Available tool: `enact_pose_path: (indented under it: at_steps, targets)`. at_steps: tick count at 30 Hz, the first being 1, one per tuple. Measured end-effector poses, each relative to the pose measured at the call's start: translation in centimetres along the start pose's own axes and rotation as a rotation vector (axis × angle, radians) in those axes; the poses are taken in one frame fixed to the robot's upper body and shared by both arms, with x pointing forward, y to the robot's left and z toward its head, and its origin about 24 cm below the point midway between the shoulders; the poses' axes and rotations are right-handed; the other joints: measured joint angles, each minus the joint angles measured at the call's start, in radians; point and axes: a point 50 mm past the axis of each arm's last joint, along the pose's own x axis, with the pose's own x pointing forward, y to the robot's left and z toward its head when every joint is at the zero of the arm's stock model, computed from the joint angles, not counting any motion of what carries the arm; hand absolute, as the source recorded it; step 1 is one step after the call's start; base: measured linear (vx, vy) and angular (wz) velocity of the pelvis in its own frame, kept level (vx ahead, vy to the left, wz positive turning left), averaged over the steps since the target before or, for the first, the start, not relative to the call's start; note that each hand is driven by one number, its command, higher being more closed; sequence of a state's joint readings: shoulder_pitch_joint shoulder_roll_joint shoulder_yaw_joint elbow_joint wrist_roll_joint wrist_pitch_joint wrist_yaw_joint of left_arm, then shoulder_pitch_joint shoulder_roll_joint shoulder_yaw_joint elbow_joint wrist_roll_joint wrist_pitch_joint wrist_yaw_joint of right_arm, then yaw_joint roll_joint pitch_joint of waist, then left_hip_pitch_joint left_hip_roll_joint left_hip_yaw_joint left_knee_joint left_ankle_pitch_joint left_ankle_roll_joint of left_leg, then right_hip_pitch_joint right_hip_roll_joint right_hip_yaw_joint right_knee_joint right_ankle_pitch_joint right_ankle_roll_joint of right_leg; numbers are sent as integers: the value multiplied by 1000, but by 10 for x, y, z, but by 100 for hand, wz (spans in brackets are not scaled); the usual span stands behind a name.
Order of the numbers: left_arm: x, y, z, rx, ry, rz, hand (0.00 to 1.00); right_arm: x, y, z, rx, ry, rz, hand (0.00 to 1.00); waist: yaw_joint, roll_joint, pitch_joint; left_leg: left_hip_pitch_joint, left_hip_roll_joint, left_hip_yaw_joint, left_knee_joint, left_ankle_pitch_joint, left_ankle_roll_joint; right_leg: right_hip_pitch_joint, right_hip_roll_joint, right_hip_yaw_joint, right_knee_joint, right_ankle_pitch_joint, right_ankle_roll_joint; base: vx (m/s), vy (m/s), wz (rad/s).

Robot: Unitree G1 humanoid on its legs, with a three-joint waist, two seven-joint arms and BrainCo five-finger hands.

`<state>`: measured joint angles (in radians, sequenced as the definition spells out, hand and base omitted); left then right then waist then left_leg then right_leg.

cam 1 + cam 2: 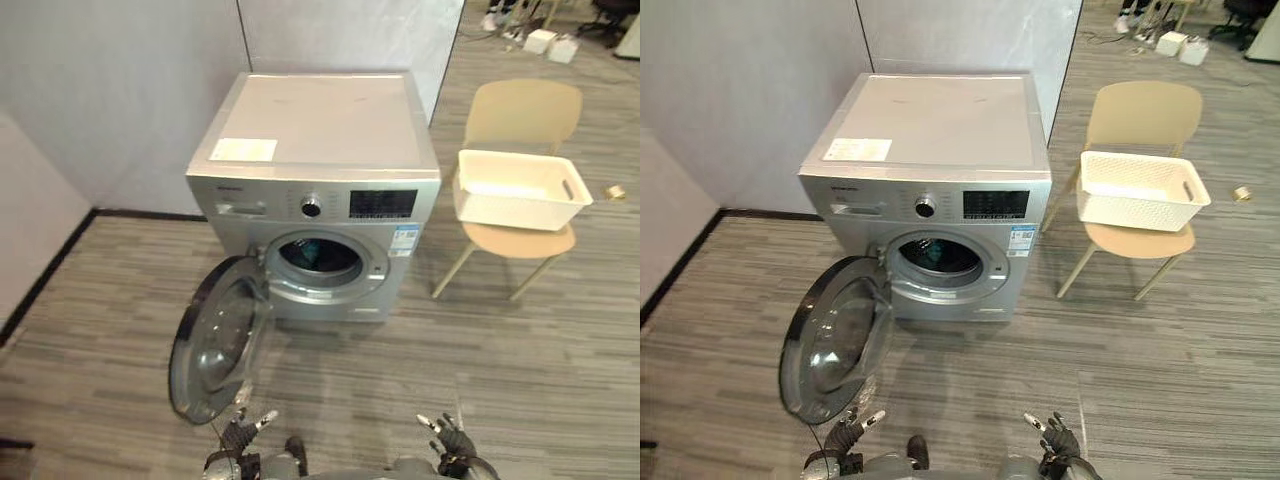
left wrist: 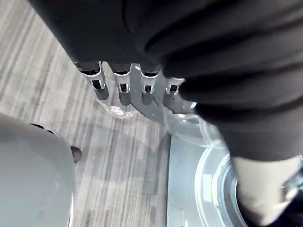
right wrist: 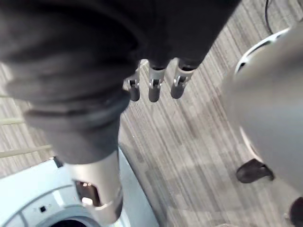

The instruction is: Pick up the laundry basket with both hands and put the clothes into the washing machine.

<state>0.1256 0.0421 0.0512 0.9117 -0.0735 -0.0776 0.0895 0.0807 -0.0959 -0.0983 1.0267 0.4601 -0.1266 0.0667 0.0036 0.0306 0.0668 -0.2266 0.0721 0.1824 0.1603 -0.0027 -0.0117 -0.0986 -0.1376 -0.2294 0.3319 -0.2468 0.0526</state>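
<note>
A white laundry basket [image 1: 520, 188] rests on the seat of a tan chair [image 1: 522, 120] to the right of the washing machine [image 1: 318, 150]. I see no clothes inside it from here. The silver front-loading machine has its round door [image 1: 213, 340] swung wide to the left, and something dark shows in the drum [image 1: 318, 256]. My left hand [image 1: 243, 431] hangs low at the bottom edge, just in front of the door, fingers straight and holding nothing. My right hand [image 1: 450, 434] hangs low to the right, also with straight fingers [image 3: 154, 87] and nothing in it.
Grey partition walls [image 1: 120, 90] stand behind and left of the machine. Striped grey flooring [image 1: 520, 360] spreads in front and to the right. White boxes [image 1: 551, 44] and chair legs lie far back right. A small object [image 1: 614, 191] sits on the floor beside the chair.
</note>
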Motion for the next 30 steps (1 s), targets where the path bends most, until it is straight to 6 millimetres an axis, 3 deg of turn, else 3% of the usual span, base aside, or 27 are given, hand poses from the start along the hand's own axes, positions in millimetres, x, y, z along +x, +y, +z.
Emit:
enact_pose_path:
  at_steps: [2,6,7,8,11,13,14,15,17,18,19,21,25,27,30]
  targets:
    - [-2,-7,-2,-35,3,-13,0,0,-5,1,-14,5,-14,0,17,28,-1,-7,1,-36,-44,18,-25,8,25,-20,-69,46,-9,-231,1,27]
    - [-4,-10,3,-103,-27,-14,0,2,-4,6,-34,-8,-8,0,13,56,19,-7,19,-82,-133,71,-68,61,64,-126,-155,109,-31,-135,-31,68]
    - [-6,-11,11,-131,-70,-19,0,2,0,5,-42,-5,-3,0,18,30,34,-24,34,-6,-136,52,-68,61,51,-172,-191,142,-58,-153,14,83]
    - [-6,-12,15,-138,-88,-23,0,3,2,6,-44,-9,-1,0,19,27,41,-35,45,26,-103,49,-50,60,38,-186,-189,147,-66,-141,77,71]
    - [-10,-7,31,-189,-172,-10,0,5,1,13,-36,-29,-14,0,17,-17,74,-34,35,38,106,26,-25,61,-47,-214,-161,151,-65,-87,119,45]
    - [-18,3,43,-280,-249,28,0,4,-6,17,-61,-36,-28,0,22,8,70,6,75,-21,157,-3,-37,60,-53,-215,-166,165,-43,-64,232,14]
    - [-22,11,57,-331,-314,63,0,4,-9,20,-80,-43,-33,0,28,44,66,33,81,-66,125,-41,-64,58,-47,-214,-168,175,-26,-40,301,3]
    - [-30,32,84,-398,-444,128,0,4,-9,17,-98,-31,-30,0,34,54,64,42,70,-74,88,-78,-37,62,-40,-210,-193,197,2,-57,321,10]
    - [-39,48,107,-426,-553,178,0,3,-3,9,-93,-4,-14,0,39,40,62,40,48,-80,65,-75,-33,69,-45,-213,-221,214,12,-66,190,18]
    - [-53,68,129,-479,-674,242,0,1,-2,1,-93,18,-5,0,35,35,53,61,14,-84,8,-63,-36,79,-64,-212,-252,230,27,-61,139,21]
    - [-59,75,135,-496,-713,271,0,0,-4,0,-99,22,-4,0,32,25,40,70,1,-86,-17,-51,-38,79,-71,-208,-262,233,26,-42,161,27]
    - [-75,102,153,-571,-840,375,0,-4,-13,-8,-112,45,-22,0,19,32,10,112,-36,-90,-104,-16,-26,87,-84,-177,-289,239,26,-8,114,23]
    - [-88,144,161,-591,-910,552,0,-3,-9,-1,-153,29,9,0,13,52,-6,178,-43,-30,-191,19,-29,100,-76,-110,-342,285,41,35,40,-31]
    - [-83,151,169,-540,-901,576,0,-1,-4,4,-169,11,38,0,14,53,-4,167,-37,-18,-192,26,-25,88,-68,-98,-359,301,43,30,-22,-32]
    - [-55,163,204,-443,-805,593,0,9,24,35,-249,-70,148,0,7,40,42,109,-15,23,-174,42,-22,18,-46,-49,-366,336,24,-41,-45,-50]
